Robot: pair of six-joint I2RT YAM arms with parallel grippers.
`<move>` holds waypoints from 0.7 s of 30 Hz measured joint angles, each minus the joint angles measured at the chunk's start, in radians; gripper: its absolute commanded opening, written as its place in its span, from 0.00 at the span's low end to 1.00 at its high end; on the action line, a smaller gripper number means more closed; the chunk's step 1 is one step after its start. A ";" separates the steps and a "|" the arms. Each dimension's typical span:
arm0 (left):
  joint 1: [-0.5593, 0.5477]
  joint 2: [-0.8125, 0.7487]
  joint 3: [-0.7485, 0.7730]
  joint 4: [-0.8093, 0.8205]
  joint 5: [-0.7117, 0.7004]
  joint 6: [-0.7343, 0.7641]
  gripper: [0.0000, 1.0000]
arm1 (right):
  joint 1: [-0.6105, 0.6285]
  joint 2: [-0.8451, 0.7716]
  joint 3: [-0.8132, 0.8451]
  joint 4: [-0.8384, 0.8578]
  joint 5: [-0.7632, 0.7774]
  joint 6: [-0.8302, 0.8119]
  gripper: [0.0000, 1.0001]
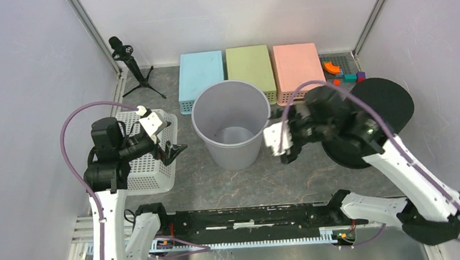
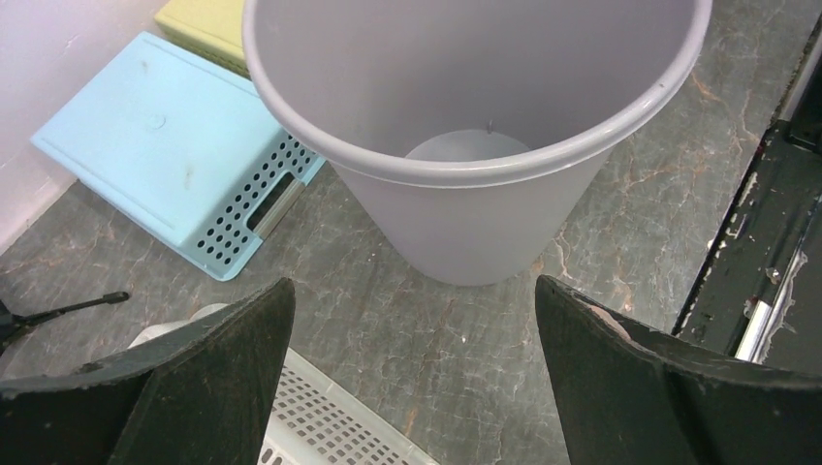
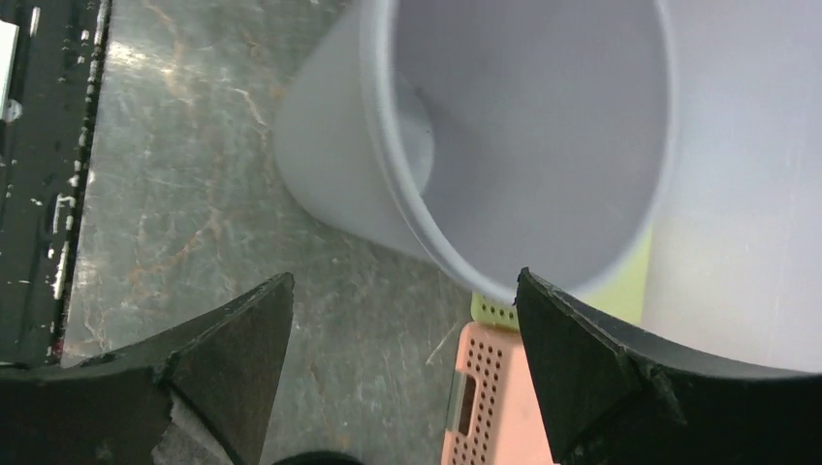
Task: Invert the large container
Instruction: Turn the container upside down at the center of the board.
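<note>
- Large container: upright, mouth up, on table.
- Left gripper: jaws wide, empty, clear of container.
- Right gripper: jaws wide, empty, near container's rim.

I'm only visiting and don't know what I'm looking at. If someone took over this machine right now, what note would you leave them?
Left hand: open, empty, to the left of the grey bin, by the white basket.
Right hand: open, empty, close beside the bin's right rim.
Grey bin: upright, mouth up, nothing inside, mid-table, in front of the green crate.
Done: nothing yet; neither hand grips the bin.
Left: grip the bin, flip it, set it down mouth down.
</note>
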 measured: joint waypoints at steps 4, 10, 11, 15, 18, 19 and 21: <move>0.013 -0.005 -0.016 0.021 -0.010 -0.016 1.00 | 0.304 0.058 -0.049 0.064 0.208 0.082 0.86; 0.024 -0.037 -0.062 0.036 -0.018 -0.023 1.00 | 0.440 0.147 -0.087 0.176 0.441 0.122 0.81; 0.025 -0.042 -0.068 0.040 -0.018 -0.023 1.00 | 0.451 0.160 -0.089 0.191 0.474 0.125 0.80; 0.026 -0.053 -0.078 0.049 -0.018 -0.023 1.00 | 0.475 0.203 -0.091 0.249 0.538 0.127 0.71; 0.029 -0.052 -0.078 0.052 -0.018 -0.023 1.00 | 0.479 0.237 -0.091 0.273 0.552 0.133 0.60; 0.029 -0.051 -0.078 0.053 -0.018 -0.023 1.00 | 0.479 0.248 -0.091 0.274 0.550 0.136 0.54; 0.030 -0.051 -0.078 0.056 -0.018 -0.023 1.00 | 0.479 0.268 -0.091 0.272 0.536 0.146 0.39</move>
